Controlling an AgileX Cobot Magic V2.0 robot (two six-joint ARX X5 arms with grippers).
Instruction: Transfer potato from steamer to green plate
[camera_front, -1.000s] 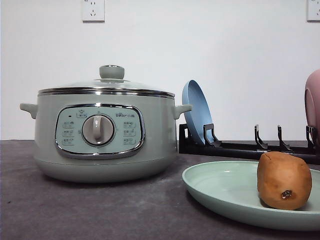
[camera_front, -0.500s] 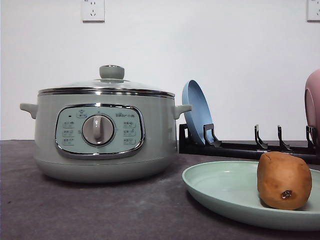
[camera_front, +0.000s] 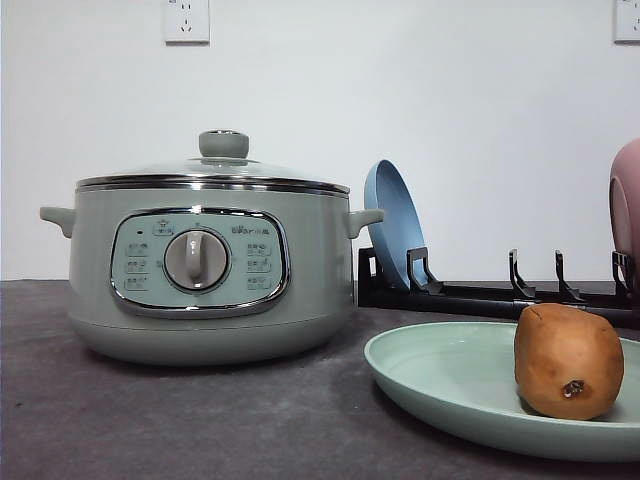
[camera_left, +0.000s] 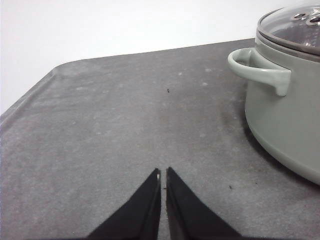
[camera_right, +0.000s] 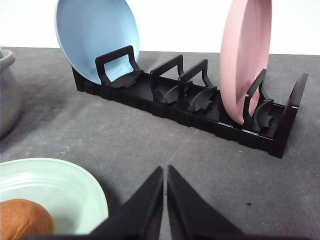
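Note:
The brown-orange potato (camera_front: 568, 361) with a small dark spot rests on the pale green plate (camera_front: 440, 380) at the front right of the table; a part of the potato (camera_right: 22, 218) also lies on the plate (camera_right: 60, 187) in the right wrist view. The sage-green steamer (camera_front: 205, 265) stands at the left with its glass lid on, and its handle (camera_left: 260, 70) appears in the left wrist view. My left gripper (camera_left: 163, 173) is shut and empty above bare table beside the steamer. Just beside the plate's rim, my right gripper (camera_right: 165, 170) is shut and empty.
A black dish rack (camera_front: 480, 290) stands behind the plate, holding an upright blue plate (camera_front: 393, 225) and a pink dish (camera_right: 245, 55). The dark grey tabletop (camera_left: 115, 130) ends at a rounded edge near the white wall.

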